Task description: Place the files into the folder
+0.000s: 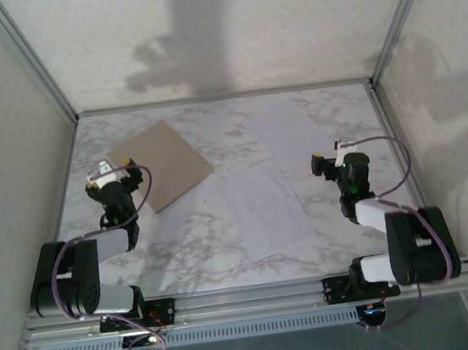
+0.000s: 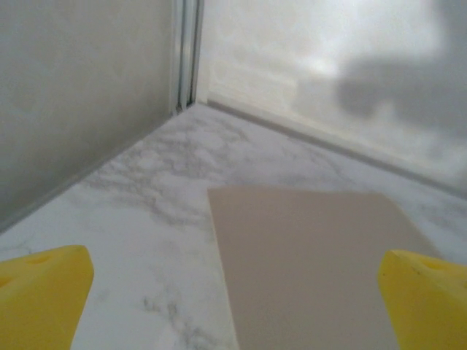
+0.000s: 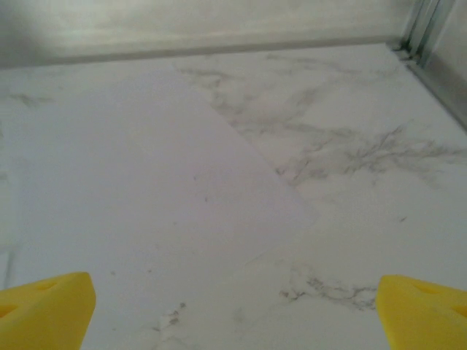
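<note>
Right of the folder (image 1: 160,163), loose files (image 1: 260,210).

The left gripper (image 1: 111,173) is held at about 9 o'clock in the overhead view, pointed toward 12, with its yellow fingers (image 2: 44,292) spread wide. The right gripper (image 1: 329,161) is held at 3 o'clock, pointed toward 11, with its fingers (image 3: 423,310) likewise parted.

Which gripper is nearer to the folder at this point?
Left. The left gripper is at the near-left edge of the folder, open. The right gripper is well off to the right, beyond the files.
</note>
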